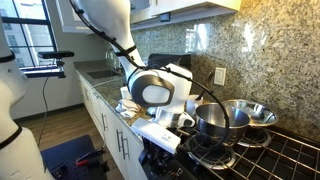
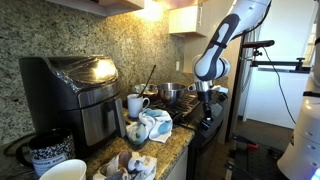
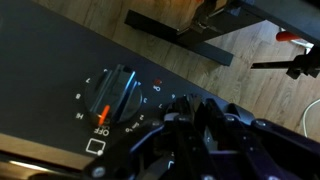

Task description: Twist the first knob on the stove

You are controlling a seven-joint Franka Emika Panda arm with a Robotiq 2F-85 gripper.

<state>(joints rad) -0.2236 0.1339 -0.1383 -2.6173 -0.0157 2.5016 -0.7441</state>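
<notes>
Speckled granite wall (image 1: 190, 45) behind the pincer (image 2: 208, 97), in both exterior views. Wood floor (image 3: 265, 45) below it. Off past it, white lower cabinets (image 1: 103, 113) and a bright window (image 1: 25, 40). Above, warm glow (image 2: 152, 10) under the upper cabinets (image 2: 184, 18), perhaps from a hidden lamp.

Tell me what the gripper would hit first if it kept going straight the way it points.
Probably the dark control panel, just beside the knob with the orange mark. In the wrist view the gripper aims at the panel, its jaws most likely around a second knob; depth is unclear.
</notes>
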